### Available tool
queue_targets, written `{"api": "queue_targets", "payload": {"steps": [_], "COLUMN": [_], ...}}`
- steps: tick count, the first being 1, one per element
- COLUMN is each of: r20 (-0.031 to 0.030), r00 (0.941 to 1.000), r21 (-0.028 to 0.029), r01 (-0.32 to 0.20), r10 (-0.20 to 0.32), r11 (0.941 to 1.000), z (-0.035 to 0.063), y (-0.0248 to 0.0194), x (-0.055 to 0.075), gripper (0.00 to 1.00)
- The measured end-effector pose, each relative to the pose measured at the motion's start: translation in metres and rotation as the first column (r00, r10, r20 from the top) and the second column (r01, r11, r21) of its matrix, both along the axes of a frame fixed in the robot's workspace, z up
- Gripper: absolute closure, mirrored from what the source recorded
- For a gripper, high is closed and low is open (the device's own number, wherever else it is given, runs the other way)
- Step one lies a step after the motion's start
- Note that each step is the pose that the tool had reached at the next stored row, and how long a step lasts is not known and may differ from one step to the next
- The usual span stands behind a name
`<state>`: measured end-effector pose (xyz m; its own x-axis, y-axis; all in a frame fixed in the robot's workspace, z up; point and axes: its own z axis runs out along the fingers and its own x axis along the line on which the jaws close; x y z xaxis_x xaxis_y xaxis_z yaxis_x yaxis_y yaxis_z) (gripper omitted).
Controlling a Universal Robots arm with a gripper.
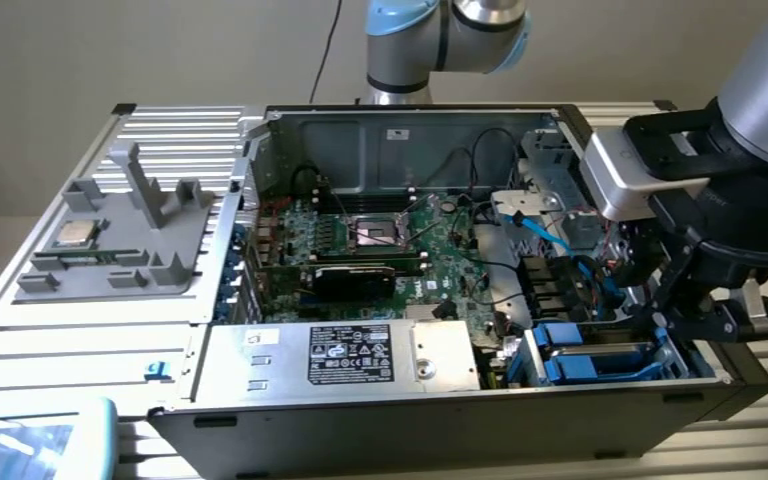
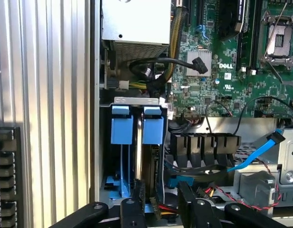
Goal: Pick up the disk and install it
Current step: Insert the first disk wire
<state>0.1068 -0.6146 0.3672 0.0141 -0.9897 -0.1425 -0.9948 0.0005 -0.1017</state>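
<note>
On the ribbed grey metal worktop (image 1: 37, 330), the gripper (image 2: 161, 192) hangs half-open over the open black computer case's (image 1: 357, 425) blue-framed silver disk (image 2: 152, 135).

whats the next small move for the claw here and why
Probably ease the claw shut on the disk: it stands on edge in the bay by the blue tabs, and the open claw is at its near edge without gripping yet.

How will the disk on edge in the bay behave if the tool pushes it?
Probably stiff: the disk looks like a rigid slab in a blue plastic frame. Likely dense for its size, since its edge looks metallic. Standing on edge in the drive bay, it should slide along its slot rather than tip.
</note>
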Motion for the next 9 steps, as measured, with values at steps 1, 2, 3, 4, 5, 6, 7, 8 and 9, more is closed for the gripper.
{"api": "queue_targets", "payload": {"steps": [1, 2, 3, 4, 5, 6, 7, 8, 9], "r20": [-0.0028, -0.0064, -0.0103, -0.0139, -0.0177, -0.0211, -0.0241, -0.0258, -0.0268], "r00": [1.0000, 1.0000, 0.9999, 0.9999, 0.9998, 0.9997, 0.9996, 0.9996, 0.9995], "r21": [0.0016, 0.0033, 0.0049, 0.0073, 0.0105, 0.0136, 0.0168, 0.0195, 0.0227], "r01": [-0.001, -0.001, -0.002, -0.004, -0.006, -0.009, -0.011, -0.013, -0.013], "r10": [0.001, 0.001, 0.002, 0.004, 0.007, 0.009, 0.012, 0.013, 0.014], "r11": [1.0000, 1.0000, 1.0000, 1.0000, 0.9999, 0.9999, 0.9998, 0.9997, 0.9997], "z": [-0.0007, -0.0014, -0.0020, -0.0026, -0.0030, -0.0033, -0.0036, -0.0037, -0.0037], "y": [-0.0007, -0.0015, -0.0020, -0.0021, -0.0022, -0.0023, -0.0024, -0.0027, -0.0035], "x": [0.0009, 0.0018, 0.0026, 0.0034, 0.0039, 0.0043, 0.0050, 0.0060, 0.0077], "gripper": [0.60, 0.60, 0.60, 0.60, 0.60, 0.60, 0.60, 0.60, 0.60]}}
